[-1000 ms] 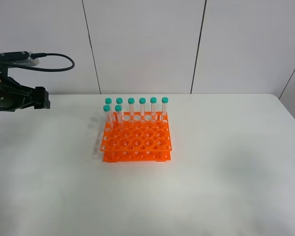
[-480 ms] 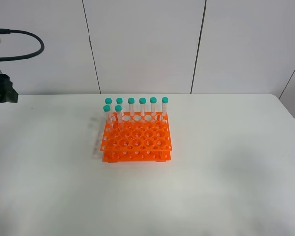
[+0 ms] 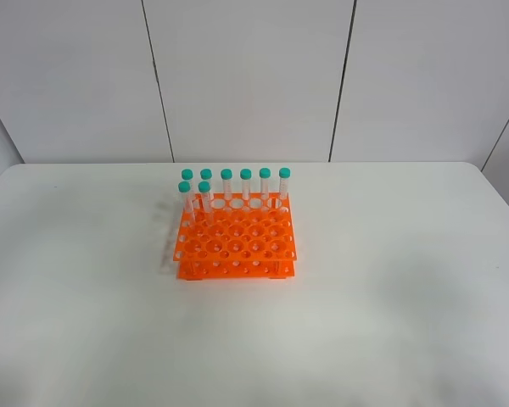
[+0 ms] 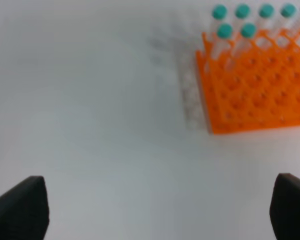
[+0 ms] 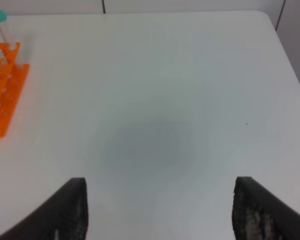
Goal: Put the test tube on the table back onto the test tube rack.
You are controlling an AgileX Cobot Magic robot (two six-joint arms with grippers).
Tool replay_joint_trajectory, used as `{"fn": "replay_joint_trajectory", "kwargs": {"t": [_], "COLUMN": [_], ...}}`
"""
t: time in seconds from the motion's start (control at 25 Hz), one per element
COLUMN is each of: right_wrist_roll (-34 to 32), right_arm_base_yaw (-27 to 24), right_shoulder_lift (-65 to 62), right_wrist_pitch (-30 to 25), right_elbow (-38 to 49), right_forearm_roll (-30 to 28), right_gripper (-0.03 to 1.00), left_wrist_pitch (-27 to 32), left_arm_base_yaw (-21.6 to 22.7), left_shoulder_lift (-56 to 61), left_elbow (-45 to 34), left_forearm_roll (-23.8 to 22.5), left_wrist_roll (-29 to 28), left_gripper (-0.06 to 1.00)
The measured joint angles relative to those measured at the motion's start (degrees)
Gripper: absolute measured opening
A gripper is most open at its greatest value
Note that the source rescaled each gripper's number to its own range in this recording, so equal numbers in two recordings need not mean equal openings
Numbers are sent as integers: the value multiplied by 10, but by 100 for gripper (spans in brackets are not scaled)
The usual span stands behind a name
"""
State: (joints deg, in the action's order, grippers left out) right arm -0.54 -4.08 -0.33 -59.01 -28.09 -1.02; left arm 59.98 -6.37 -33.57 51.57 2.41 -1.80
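Exterior high view shows the orange test tube rack [image 3: 236,239] standing near the middle of the white bench [image 3: 390,288], with eight teal-capped tubes upright in it: six along the far row and two in the next row at the left end. No tube lies loose on the bench in any view, so the test tube [image 3: 204,200] named in the task appears to be already seated among the others; which of the eight it is I cannot tell, since they look alike. Neither arm shows in this high view.

From its wrist camera, the left tool [image 4: 155,210] hangs above bare bench with its jaws spread wide and nothing between them, the rack off to one side. The right tool [image 5: 160,210] also hovers over bare bench, well apart from the rack, its jaws parted and holding nothing.

Judging from this, the work looks finished, and the remaining risks are small. An arm swinging back across the rack could clip the tall caps and tip a tube, or nudge the light rack along the smooth surface. A tube seated only in the upper tier, not down through the lower holes, could lean or topple; the pictures are too coarse to confirm seating depth.
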Motion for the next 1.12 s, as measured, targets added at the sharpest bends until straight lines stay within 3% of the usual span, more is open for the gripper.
{"fn": "replay_joint_trajectory", "kwargs": {"t": [0.4, 0.68, 1.12], "right_wrist_roll": [0, 0, 0], "right_arm_base_yaw": [0, 0, 0], "right_shoulder_lift": [0, 0, 0], "right_wrist_pitch": [0, 0, 0], "right_elbow": [0, 0, 0], "right_forearm_roll": [0, 0, 0], "right_gripper": [59, 59, 59], "left_wrist_pitch": [21, 63, 70], "left_arm_base_yaw": [0, 0, 0], "left_shoulder_lift": [206, 260, 281], "left_elbow": [-147, -163, -185], "left_forearm_roll": [1, -34, -34], "left_wrist_roll": [-72, -91, -92], "left_gripper": [100, 100, 100]}}
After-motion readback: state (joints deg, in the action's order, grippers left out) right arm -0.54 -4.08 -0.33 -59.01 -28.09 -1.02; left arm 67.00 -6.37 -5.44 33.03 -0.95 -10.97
